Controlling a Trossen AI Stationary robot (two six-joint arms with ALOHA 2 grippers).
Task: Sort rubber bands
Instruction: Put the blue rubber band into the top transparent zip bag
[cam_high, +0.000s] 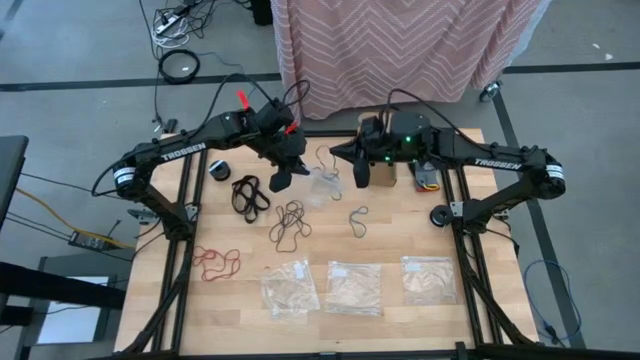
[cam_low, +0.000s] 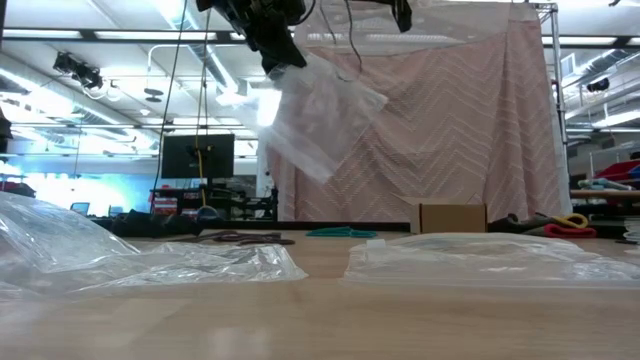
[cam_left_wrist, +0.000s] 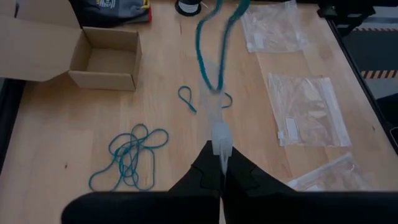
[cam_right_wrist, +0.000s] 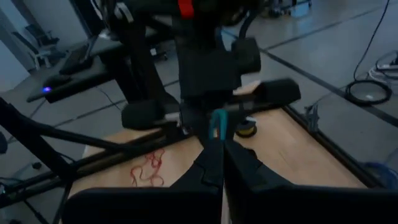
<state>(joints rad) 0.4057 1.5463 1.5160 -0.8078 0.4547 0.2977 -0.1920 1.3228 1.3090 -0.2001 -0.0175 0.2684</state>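
My left gripper (cam_high: 281, 172) is shut on a clear plastic bag (cam_low: 322, 112) and holds it in the air over the table's far middle. My right gripper (cam_high: 346, 160) faces it from the right, shut on a teal-blue rubber band (cam_left_wrist: 211, 46). That band reaches down to the bag's top. Loose rubber bands lie flat on the wood: a black cluster (cam_high: 250, 193), a tangle of thin loops (cam_high: 290, 222) (cam_left_wrist: 130, 155), a small teal-blue loop (cam_high: 358, 218) and a red cluster (cam_high: 215, 262). My left gripper pinches the bag's upper edge (cam_left_wrist: 221, 142) between its two fingers, which slant downward. The bag hangs below the fingers (cam_low: 275, 52), clear of the table; one layer or several, I cannot tell. My right gripper pinches the teal-blue band (cam_right_wrist: 218, 126) between its fingertips, coming nearly level from the table's right. The band is lifted clear and trails toward the bag; whether its lower end is inside the bag, I cannot tell.
Three clear bags (cam_high: 290, 288) (cam_high: 353, 288) (cam_high: 428, 278) lie in a row along the near edge. An open cardboard box (cam_left_wrist: 102, 56) stands at the far right, and a dark roll (cam_high: 220, 170) at the far left. A pink cloth (cam_low: 440, 110) hangs behind the table.
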